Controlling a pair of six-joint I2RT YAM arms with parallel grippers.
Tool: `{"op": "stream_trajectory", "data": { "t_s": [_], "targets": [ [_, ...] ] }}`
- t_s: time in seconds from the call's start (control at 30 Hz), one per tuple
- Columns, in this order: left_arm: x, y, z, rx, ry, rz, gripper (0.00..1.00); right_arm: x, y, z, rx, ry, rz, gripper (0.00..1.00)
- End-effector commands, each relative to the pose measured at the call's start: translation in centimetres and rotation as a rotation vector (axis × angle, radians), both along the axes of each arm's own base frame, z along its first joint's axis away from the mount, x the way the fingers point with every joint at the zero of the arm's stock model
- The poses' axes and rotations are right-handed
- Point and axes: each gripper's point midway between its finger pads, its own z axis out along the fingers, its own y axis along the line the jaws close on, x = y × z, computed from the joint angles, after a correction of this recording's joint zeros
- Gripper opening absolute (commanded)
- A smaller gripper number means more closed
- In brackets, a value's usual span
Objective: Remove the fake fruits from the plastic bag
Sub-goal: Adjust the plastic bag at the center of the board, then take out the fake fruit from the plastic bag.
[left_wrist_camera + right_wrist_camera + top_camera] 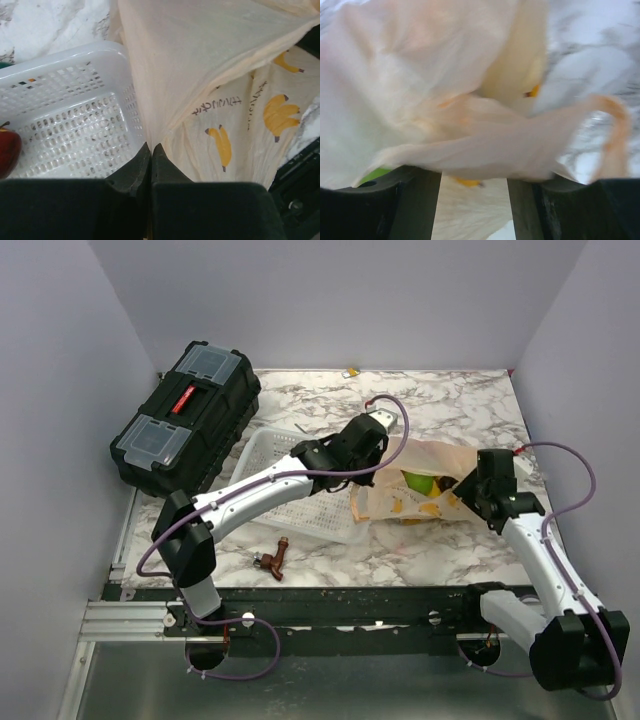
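Note:
The pale peach plastic bag (425,480), printed with yellow bananas, lies right of centre on the marble table. A green fruit (418,482) and a yellow one (432,508) show through its mouth. My left gripper (388,452) is shut on a fold of the bag's upper left edge (165,100), with its tips (151,148) pinched together on the film. My right gripper (468,488) is at the bag's right side, open, with bag film (470,145) draped across its spread fingers (417,200). A sliver of green (375,174) shows at the left. A red fruit (7,152) lies in the basket.
A white perforated basket (285,490) sits just left of the bag, also seen in the left wrist view (75,115). A black toolbox (190,415) stands at the back left. A small brown tap-shaped object (272,560) lies near the front edge.

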Motion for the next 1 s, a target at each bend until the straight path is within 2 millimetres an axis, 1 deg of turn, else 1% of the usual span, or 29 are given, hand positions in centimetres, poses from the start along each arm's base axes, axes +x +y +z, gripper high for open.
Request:
{"op": "stream_trajectory", "data": {
  "t_s": [0.0,0.03,0.1,0.13,0.17,0.23,0.27,0.37,0.4,0.47,0.53,0.6,0.63,0.7,0.77,0.83,0.97],
  "targets": [
    [-2.2,-1.9,2.1,-0.142,0.079,-0.086,0.00,2.7,6.3,4.2,0.146,-0.184,0.381,0.55],
    [-2.7,-2.3,2.2,-0.157,0.101,-0.108,0.00,2.7,7.1,5.1,0.154,-0.205,0.407,0.55],
    [-3.0,-2.6,2.2,-0.170,0.114,-0.122,0.00,2.3,8.3,6.5,0.144,-0.212,0.466,0.58],
    [-3.1,-2.6,2.1,-0.171,0.121,-0.125,0.00,2.2,8.8,7.0,0.147,-0.211,0.497,0.60],
    [-3.3,-2.7,2.0,-0.173,0.128,-0.129,0.00,2.1,9.8,7.3,0.164,-0.206,0.554,0.62],
    [-3.7,-2.7,1.6,-0.178,0.144,-0.140,0.00,1.9,10.6,7.7,0.176,-0.196,0.607,0.63],
    [-3.9,-2.8,1.5,-0.186,0.156,-0.147,0.00,2.0,10.9,7.8,0.172,-0.204,0.626,0.66],
    [-4.6,-2.9,1.4,-0.209,0.185,-0.157,0.00,2.4,11.4,7.6,0.159,-0.205,0.664,0.72],
    [-4.9,-3.0,1.5,-0.214,0.195,-0.164,0.02,2.6,11.5,7.3,0.153,-0.198,0.672,0.74],
    [-5.3,-3.0,1.6,-0.216,0.212,-0.178,0.08,3.0,11.7,6.7,0.146,-0.183,0.683,0.75],
    [-5.8,-2.9,1.7,-0.220,0.224,-0.195,0.18,3.5,11.7,5.8,0.135,-0.156,0.679,0.74],
    [-6.7,-2.7,1.7,-0.226,0.245,-0.223,0.32,3.7,11.9,5.0,0.129,-0.122,0.685,0.72],
    [-7.0,-2.4,1.6,-0.222,0.250,-0.229,0.36,3.8,11.9,4.9,0.121,-0.112,0.683,0.72],
    [-7.8,-1.8,1.4,-0.218,0.267,-0.244,0.42,4.0,12.1,4.7,0.096,-0.107,0.692,0.73],
    [-8.6,-1.1,1.2,-0.212,0.276,-0.259,0.45,4.1,12.3,4.5,0.079,-0.096,0.697,0.74],
    [-9.2,-0.3,1.2,-0.197,0.277,-0.269,0.44,3.9,12.6,4.1,0.076,-0.071,0.715,0.74],
    [-9.7,0.6,1.4,-0.185,0.257,-0.295,0.24,3.1,12.4,3.7,0.049,-0.060,0.704,0.74]
  ]
}}
